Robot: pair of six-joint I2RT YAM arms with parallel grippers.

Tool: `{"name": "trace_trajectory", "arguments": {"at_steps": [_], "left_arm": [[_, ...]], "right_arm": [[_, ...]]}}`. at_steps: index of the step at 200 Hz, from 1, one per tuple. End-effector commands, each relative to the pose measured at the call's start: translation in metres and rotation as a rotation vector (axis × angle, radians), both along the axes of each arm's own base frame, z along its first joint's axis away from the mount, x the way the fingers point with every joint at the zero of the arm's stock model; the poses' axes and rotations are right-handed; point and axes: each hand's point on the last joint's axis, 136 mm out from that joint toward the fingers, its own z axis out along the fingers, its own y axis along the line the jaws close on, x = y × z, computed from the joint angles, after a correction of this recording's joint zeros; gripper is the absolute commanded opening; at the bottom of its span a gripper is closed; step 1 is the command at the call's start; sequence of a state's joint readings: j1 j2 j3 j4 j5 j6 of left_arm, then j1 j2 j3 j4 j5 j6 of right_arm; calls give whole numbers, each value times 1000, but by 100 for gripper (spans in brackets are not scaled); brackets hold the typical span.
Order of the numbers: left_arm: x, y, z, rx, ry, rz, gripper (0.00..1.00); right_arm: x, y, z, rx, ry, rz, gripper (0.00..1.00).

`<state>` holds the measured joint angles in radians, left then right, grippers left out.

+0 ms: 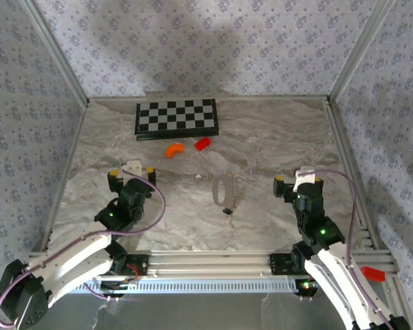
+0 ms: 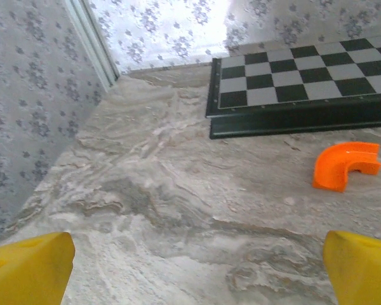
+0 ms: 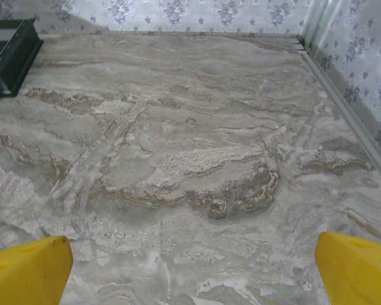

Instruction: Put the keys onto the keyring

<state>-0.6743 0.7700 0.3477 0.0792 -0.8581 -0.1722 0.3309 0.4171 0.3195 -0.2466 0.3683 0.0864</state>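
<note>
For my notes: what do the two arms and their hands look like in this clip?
The left arm and right arm have white shells, black joints and a green light each. A lilac cable loops along each. The left hand and right hand are black with yellow fingertips.

Two matching arms here. The left arm (image 1: 76,258) is white along its long link and black toward the wrist, with a green light (image 1: 111,214) glowing on the housing and a lilac cable (image 1: 163,201) looping off it. The right arm (image 1: 334,265) has the same white shell and black joints. The left gripper (image 1: 131,172) and right gripper (image 1: 298,181) both have blunt yellow fingertips (image 2: 28,267).
</note>
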Motion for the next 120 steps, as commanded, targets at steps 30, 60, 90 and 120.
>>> {"name": "trace_trajectory", "arguments": {"at_steps": [30, 60, 90, 120], "left_arm": [[13, 14, 8, 60, -20, 42, 100], [18, 29, 6, 82, -19, 89, 100], [21, 55, -24, 49, -1, 158, 99], [32, 61, -44, 13, 37, 138, 100]], "right_arm": [[2, 0, -11, -53, -69, 34, 100], [1, -5, -24, -60, -64, 6, 100], [3, -8, -31, -63, -82, -14, 100], [6, -15, -29, -72, -100, -49, 100]]}}
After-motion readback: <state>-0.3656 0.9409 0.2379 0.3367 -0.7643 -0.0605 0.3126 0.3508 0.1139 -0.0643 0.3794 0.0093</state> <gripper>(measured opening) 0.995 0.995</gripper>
